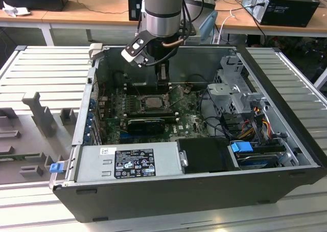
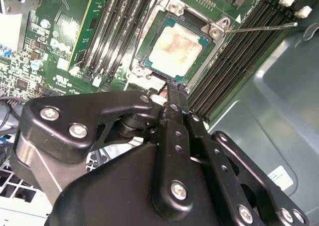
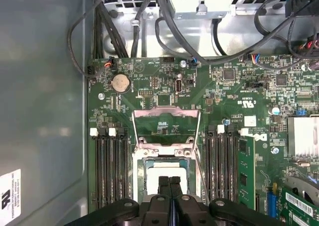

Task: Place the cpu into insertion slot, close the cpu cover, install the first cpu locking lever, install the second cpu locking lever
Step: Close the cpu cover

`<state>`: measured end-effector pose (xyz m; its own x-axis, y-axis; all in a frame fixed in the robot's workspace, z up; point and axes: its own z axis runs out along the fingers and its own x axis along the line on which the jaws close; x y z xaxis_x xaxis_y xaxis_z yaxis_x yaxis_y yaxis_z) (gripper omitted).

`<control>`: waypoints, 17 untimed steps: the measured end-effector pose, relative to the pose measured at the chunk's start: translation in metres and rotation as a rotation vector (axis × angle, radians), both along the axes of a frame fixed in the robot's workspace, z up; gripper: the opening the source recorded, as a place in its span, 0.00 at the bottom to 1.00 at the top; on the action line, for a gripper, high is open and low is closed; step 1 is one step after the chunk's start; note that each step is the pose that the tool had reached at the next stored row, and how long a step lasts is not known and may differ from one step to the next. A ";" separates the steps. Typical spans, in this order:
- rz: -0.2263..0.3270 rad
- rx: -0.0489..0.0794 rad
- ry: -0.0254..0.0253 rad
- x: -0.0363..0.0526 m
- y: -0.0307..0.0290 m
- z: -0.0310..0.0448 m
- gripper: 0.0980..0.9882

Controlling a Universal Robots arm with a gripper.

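Tool hangs over the green board inside the open computer case, fingers pressed together with nothing between them, tips just above the edge of the insertion slot. Cpu sits flat in the slot. Cpu cover is flipped open beside it.

The arm hangs straight down from twelve o'clock in the exterior view, wrist upright, with the black gripper pointing to six o'clock. In both wrist views the gripper has its jaws pressed together, tip to tip.
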<state>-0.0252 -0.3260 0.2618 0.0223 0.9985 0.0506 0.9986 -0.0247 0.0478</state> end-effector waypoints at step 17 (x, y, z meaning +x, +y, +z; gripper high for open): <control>0.000 0.000 0.0004 0.0304 0.0001 0.0050 0.01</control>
